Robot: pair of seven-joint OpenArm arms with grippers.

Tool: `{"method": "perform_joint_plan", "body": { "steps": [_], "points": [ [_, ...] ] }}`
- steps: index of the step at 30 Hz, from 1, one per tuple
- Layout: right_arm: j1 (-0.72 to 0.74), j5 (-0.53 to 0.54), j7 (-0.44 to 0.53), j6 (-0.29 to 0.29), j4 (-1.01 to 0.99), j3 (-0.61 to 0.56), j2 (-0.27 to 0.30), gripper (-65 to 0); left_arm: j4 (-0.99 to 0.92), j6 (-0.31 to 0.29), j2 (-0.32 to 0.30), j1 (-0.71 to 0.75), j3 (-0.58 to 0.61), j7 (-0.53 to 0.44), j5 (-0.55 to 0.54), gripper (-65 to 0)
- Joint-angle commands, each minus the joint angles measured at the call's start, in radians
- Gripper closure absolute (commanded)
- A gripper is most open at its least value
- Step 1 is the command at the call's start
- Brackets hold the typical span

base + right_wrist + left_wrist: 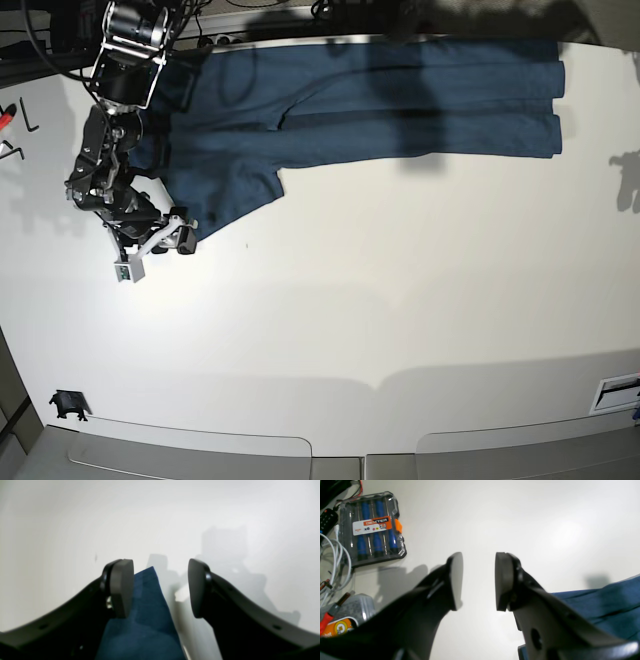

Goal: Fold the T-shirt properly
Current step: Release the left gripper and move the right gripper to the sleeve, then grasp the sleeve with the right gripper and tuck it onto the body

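The dark blue T-shirt [400, 100] lies spread across the far side of the white table [400, 300], one sleeve hanging toward the near left. My right gripper [180, 240] hovers at that sleeve's tip. In the right wrist view the right gripper [160, 587] is open, and a pointed corner of the T-shirt [145, 620] lies between the jaws beside the left finger [122, 587], not pinched. My left gripper [478, 580] is open over bare table, holding nothing. An edge of the T-shirt [607, 600] lies to its right. The left arm is out of the base view.
A clear case of blue screwdrivers [372, 527] lies at the upper left of the left wrist view, with white cables [335, 562] and a small plastic box [352, 610] beside it. A small black object [68, 403] sits at the near left table corner.
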Motion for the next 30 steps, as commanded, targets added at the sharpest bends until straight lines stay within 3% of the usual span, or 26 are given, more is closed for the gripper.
{"method": "perform_joint_plan", "body": {
  "steps": [1,9,17,19,23,27,30],
  "points": [
    [0.024,0.019,0.026,-0.001,0.004,0.004,0.014,-32.7,0.013,-0.005,-0.030,-0.008,-0.011,-0.024,-0.018,-19.6],
    [0.025,0.031,0.038,0.032,-0.153,0.004,0.014,-32.7,0.013,-0.005,0.006,-0.008,-0.011,-0.024,-0.018,-19.6],
    [0.025,0.206,-0.072,0.103,-0.188,0.003,0.005,-32.4,0.013,-0.005,0.034,-0.008,-0.011,-0.024,-0.018,-19.6],
    [0.025,0.206,-0.074,0.103,-0.188,0.003,0.006,-27.3,0.013,-0.005,0.033,-0.008,-0.011,-0.024,-0.018,-19.6],
    [0.027,0.207,-0.074,0.103,-0.188,0.004,0.012,0.0,0.013,-0.005,0.033,-0.008,-0.011,-0.024,-0.018,-19.6],
    [0.033,0.214,-0.097,0.103,-0.174,0.003,0.011,0.0,0.013,-0.005,0.033,-0.008,-0.011,-0.024,-0.017,-19.6],
    [0.029,0.248,-0.166,0.103,-0.122,0.006,0.012,0.0,0.013,-0.005,0.033,-0.008,-0.011,-0.024,-0.006,-19.6]
  ]
}}
